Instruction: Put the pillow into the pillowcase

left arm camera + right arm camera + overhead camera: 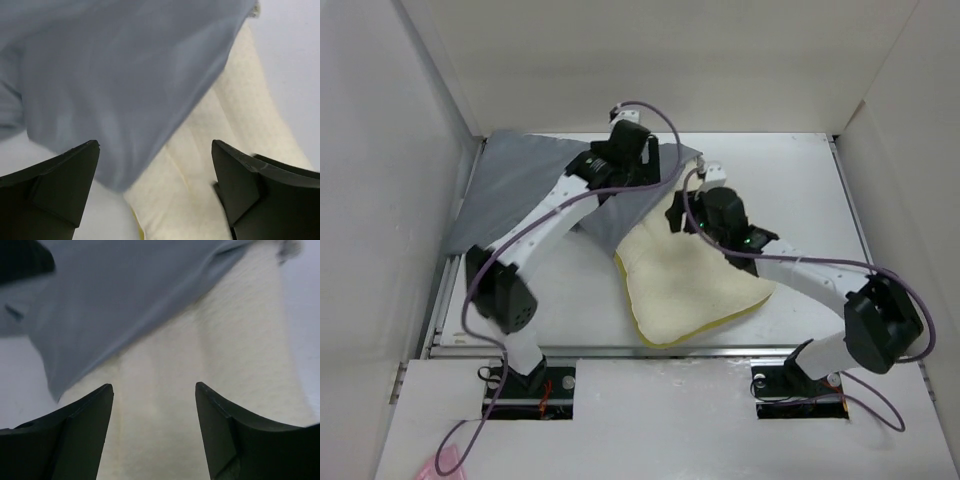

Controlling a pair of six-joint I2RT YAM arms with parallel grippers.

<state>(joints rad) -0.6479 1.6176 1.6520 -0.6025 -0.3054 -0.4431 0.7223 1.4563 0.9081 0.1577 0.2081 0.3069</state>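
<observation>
The cream-white pillow lies at mid-table with a yellow rim along its near edge. Its far end is covered by the edge of the grey pillowcase, which spreads toward the back left. Whether that end is inside the sack or just under it, I cannot tell. My left gripper hovers open over the pillowcase edge where it meets the pillow, with nothing between its fingers. My right gripper stands open just above the pillow, next to the grey cloth, holding nothing.
White walls close in the table at the left, back and right. A metal rail runs along the table's front edge. Bare white table shows to the right of the pillow. A pink scrap lies at the bottom left.
</observation>
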